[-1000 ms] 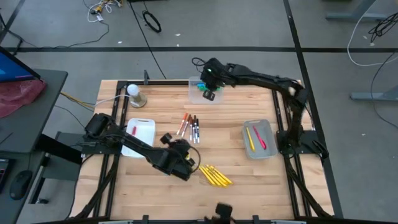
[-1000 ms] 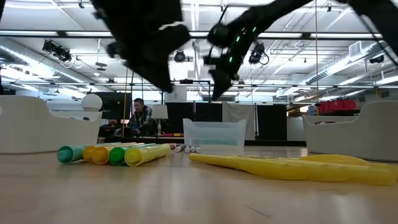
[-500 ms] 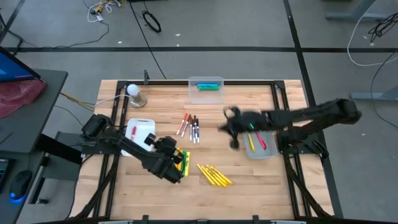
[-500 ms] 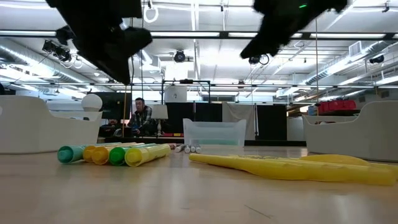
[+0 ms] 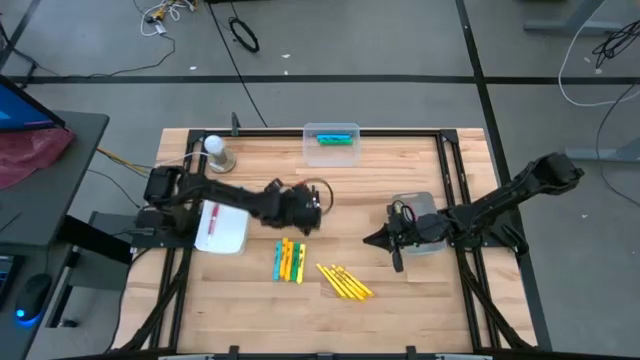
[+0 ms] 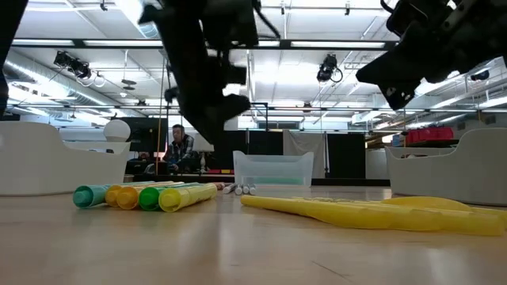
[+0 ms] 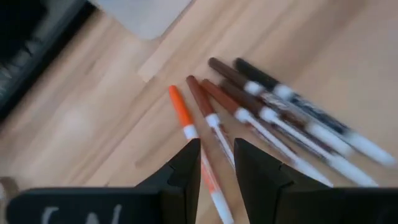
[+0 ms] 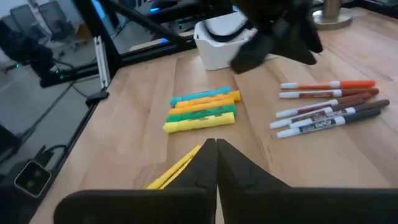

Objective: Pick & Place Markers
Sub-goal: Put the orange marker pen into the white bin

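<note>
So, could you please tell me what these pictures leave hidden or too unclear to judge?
- High view: the left gripper covers the thin white markers.
- High view: the right arm hides what lies in the grey tray.
- Low view: the clear bin is too far off to show its contents.
- Left wrist view: the marker caps are blurred.

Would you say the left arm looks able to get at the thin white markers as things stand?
Probably yes: the left gripper hovers right over the thin white markers, fingers slightly apart, with nothing between them.
</note>
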Available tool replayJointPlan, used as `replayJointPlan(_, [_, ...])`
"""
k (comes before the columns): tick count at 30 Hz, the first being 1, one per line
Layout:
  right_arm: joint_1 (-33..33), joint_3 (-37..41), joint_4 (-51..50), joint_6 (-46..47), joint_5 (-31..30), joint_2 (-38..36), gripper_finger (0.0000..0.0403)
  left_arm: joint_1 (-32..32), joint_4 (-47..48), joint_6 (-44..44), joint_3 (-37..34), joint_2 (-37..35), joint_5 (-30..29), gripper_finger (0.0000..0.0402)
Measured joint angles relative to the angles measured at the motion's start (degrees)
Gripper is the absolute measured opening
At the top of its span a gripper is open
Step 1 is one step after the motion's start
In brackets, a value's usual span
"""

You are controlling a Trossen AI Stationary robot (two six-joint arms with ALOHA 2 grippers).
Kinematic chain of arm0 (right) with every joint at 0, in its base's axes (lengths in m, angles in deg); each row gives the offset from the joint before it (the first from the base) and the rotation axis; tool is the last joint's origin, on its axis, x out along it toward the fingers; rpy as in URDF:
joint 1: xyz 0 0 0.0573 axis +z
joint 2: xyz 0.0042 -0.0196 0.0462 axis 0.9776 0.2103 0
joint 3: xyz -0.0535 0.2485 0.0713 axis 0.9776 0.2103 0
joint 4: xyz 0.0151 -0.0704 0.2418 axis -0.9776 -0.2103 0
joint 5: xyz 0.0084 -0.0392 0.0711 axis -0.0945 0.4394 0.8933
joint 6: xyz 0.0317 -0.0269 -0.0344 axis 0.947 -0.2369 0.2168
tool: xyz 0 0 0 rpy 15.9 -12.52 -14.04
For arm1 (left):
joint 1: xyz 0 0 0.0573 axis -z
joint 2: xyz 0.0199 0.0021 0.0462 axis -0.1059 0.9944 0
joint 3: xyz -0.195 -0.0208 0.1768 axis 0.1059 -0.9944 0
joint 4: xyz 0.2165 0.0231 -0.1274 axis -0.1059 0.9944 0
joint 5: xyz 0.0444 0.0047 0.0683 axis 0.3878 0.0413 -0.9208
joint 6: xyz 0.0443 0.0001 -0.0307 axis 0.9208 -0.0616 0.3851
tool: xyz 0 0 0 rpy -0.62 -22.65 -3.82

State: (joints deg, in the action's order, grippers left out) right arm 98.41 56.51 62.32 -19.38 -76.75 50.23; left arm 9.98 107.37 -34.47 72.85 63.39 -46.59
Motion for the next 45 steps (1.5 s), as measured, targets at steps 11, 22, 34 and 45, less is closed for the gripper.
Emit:
replayJointPlan(11, [-0.02,0.22,0.63,-0.85,-0.06,0.0,0.0006,-7.55,-10.99,-7.96,-9.43,-0.15,6.89,0.0134])
replayJointPlan(22, [-0.09,0.22,1.5,-1.3,-2.7,0.02,0.0006,-8.05,-20.28,-10.57,-15.34,-0.15,8.48,0.0211])
replayJointPlan(34, [-0.11,0.22,1.5,-1.31,-3.49,0.04,0.0006,-7.94,-24.38,-14.67,-19.41,-0.17,7.49,0.0122])
replayJointPlan(45, [-0.11,0.22,1.5,-1.31,-3.49,0.04,0.0007,-7.92,-23.54,-14.69,-19.68,-0.03,4.0,0.0034])
